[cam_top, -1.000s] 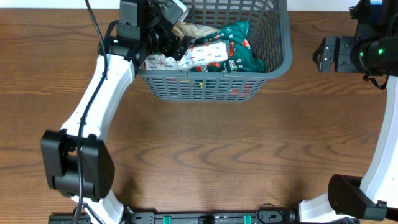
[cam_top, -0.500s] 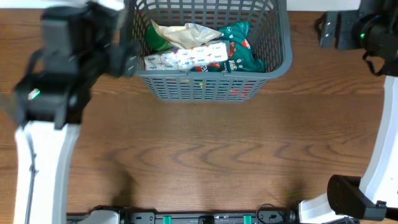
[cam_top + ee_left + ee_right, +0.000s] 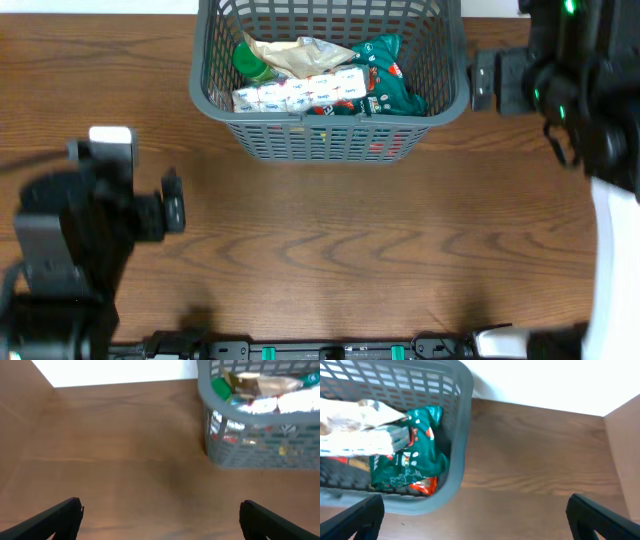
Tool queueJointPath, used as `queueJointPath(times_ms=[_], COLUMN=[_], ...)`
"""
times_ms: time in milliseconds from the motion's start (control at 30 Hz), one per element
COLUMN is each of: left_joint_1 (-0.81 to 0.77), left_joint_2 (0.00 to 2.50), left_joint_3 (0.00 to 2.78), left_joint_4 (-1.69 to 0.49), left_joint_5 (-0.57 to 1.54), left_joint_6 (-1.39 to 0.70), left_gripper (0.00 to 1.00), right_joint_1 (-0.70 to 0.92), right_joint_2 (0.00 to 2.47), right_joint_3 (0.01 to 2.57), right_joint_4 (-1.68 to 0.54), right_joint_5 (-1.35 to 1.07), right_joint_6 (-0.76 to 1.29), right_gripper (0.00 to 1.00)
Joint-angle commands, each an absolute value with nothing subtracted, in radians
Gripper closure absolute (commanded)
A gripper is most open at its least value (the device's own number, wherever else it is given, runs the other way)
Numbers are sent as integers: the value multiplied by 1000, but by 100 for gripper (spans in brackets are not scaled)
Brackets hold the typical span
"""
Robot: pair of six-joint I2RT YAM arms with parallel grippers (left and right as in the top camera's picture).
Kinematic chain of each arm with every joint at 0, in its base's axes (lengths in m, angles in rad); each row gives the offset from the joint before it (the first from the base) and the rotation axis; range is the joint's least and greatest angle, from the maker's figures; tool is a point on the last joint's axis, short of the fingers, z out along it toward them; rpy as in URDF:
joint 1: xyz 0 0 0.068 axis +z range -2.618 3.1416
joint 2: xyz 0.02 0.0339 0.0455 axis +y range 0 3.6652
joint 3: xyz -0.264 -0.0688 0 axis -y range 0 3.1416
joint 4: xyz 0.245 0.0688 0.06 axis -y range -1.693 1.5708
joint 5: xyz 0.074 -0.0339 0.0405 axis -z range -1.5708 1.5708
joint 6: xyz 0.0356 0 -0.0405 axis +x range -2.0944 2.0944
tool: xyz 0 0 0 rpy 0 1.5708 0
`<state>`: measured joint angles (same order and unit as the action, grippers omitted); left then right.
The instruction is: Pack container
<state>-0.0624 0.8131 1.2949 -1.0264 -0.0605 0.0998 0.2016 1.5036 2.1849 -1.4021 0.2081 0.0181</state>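
Several packets (image 3: pixel 300 95) fill the basket (image 3: pixel 330 140) at the table's (image 3: pixel 350 250) 12 o'clock edge. Left gripper (image 3: pixel 160 509), at its 8 o'clock, and right gripper (image 3: pixel 475 502), at 2 o'clock, hang empty, fingers apart. Packing looks finished; any next move needs another item, none visible.

Looks down on a rounded corner of the grey lattice container (image 3: pixel 462 420), set near the far edge of the wooden bench (image 3: pixel 530 460). Shows inside a crumpled green packet (image 3: pixel 407 460) against the corner wall, white packets (image 3: pixel 355 442) beside it, a red wrapper (image 3: pixel 422 486) underneath. Shows the right gripper (image 3: pixel 475 520) with dark fingers spread wide over bare wood.
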Motion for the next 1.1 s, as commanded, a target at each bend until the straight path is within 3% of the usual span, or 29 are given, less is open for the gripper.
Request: queueJointPath(times_ms=[0, 300, 433, 633, 1067], left_joint_1=[-60, -64, -64, -64, -64], left_joint_2=[724, 549, 527, 534, 534], left_joint_3=[1175, 961, 922, 917, 917], left_joint_4=[-1016, -984, -971, -986, -986], left_joint_5=[-59, 96, 57, 38, 38], left_joint_6=[77, 77, 77, 77, 77], left_gripper=[1, 1, 1, 1, 2], right_joint_1=[234, 343, 353, 353, 353], right_joint_2=[1362, 847, 643, 497, 490], right_joint_3=[2040, 1280, 1061, 928, 916], right_joint_4=[-1371, -1089, -1055, -1071, -1238], right_joint_5=[285, 289, 331, 333, 333], right_joint_6=[86, 202, 251, 250, 250], right_gripper=[1, 1, 1, 1, 1])
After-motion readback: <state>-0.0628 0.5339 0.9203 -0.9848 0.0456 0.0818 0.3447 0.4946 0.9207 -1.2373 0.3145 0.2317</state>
